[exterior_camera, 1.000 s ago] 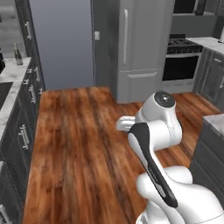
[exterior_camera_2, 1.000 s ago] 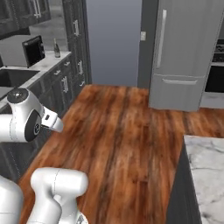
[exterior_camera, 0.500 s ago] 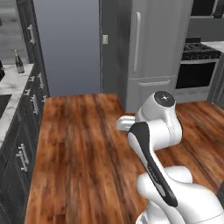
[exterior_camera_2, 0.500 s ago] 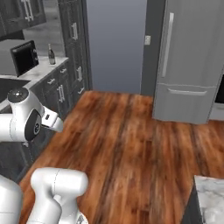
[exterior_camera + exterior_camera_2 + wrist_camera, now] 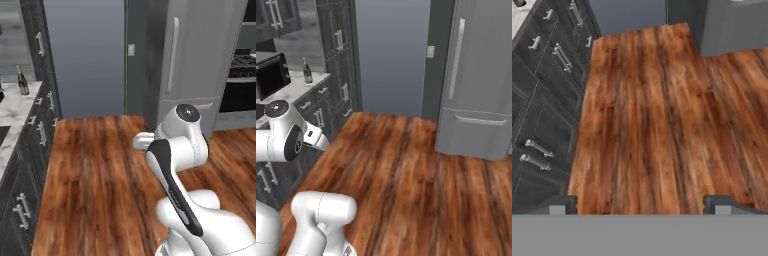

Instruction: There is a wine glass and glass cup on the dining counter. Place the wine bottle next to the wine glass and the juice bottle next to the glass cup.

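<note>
We see one wine bottle [image 5: 22, 80] standing upright on the marble worktop [image 5: 12, 112] at the far left, near the wall; in the right base view it stands just beyond the microwave [image 5: 271, 75]. We judge it fairly heavy, rigid, smooth and breakable (glass slips easily), so we would grasp it round the body below the shoulder rather than by the thin neck. The gripper [image 5: 643, 205] carries nothing and hangs over the wooden floor [image 5: 657, 115], well apart from the bottle; its two dark fingertips [image 5: 721, 203] stand wide apart. We count one bottle, one microwave and one fridge [image 5: 478, 80].
</note>
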Motion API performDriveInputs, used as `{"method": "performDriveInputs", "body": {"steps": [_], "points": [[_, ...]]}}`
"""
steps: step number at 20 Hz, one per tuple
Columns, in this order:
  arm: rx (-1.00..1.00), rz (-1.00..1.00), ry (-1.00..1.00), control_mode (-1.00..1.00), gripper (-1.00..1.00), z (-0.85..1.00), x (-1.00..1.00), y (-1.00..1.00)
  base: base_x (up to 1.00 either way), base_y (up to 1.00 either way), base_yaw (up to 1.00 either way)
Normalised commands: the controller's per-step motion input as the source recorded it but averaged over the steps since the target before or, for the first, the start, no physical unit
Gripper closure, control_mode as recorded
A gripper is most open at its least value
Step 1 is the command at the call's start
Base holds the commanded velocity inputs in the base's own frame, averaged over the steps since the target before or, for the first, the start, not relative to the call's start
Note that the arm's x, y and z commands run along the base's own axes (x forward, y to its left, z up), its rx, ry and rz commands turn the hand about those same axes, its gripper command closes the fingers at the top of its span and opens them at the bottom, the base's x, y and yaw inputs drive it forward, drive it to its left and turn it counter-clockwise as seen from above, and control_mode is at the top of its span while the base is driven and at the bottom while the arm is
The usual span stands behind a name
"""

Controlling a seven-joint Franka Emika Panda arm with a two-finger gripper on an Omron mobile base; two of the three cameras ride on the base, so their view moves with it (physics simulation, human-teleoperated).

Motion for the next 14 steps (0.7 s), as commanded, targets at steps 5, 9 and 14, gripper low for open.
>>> {"method": "performDriveInputs", "body": {"steps": [5, 9, 14], "points": [[0.00, 0.00, 0.00, 1.00, -1.00, 0.00, 0.00, 0.00, 0.89, -0.15, 0.11], [0.00, 0.00, 0.00, 1.00, -1.00, 0.00, 0.00, 0.00, 0.88, -0.14, 0.14], [0.00, 0.00, 0.00, 1.00, -1.00, 0.00, 0.00, 0.00, 0.83, -0.13, 0.19]]}}
